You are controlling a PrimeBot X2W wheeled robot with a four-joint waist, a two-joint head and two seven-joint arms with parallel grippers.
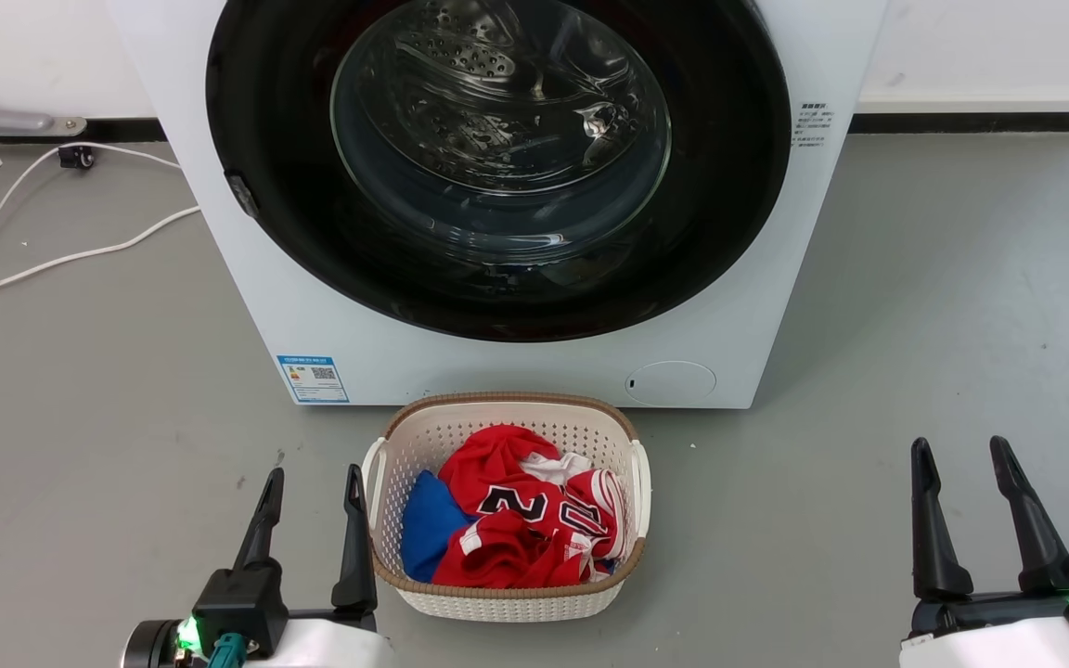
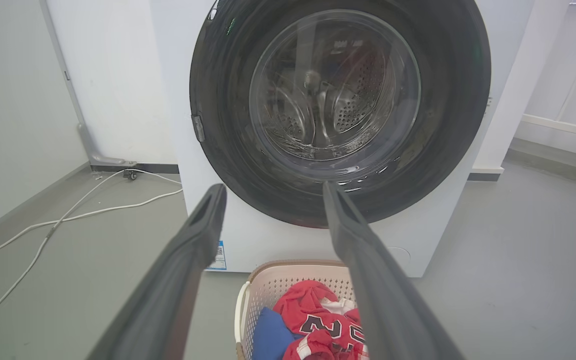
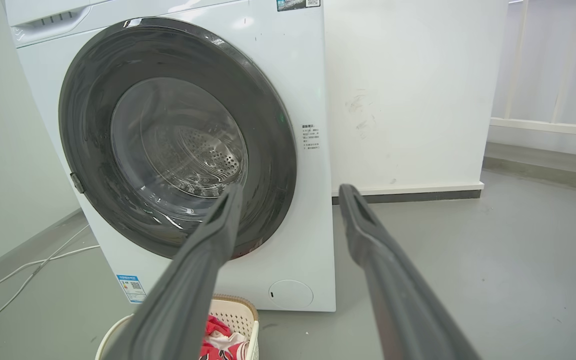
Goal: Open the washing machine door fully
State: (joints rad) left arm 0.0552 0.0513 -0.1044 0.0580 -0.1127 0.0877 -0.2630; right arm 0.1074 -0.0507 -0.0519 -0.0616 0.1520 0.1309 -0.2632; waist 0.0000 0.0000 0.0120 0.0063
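Inventory, as we count it: 1 washing machine (image 1: 534, 371); 1 washing machine door (image 1: 499, 158), shut against its front, so we judge the task not begun. The door lies ahead of and above both grippers; the small tab (image 1: 242, 195) on its left rim is nearer the left gripper (image 1: 314, 473) than the right gripper (image 1: 959, 445); both jaws apart, empty; 1 laundry basket (image 1: 507, 608) w/ clothes just before the machine.

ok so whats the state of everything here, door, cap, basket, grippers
washing machine door, shut, flush against the washing machine
round cap, shut
laundry basket, upright on the floor, holding red and blue clothes
left gripper, open, empty
right gripper, open, empty
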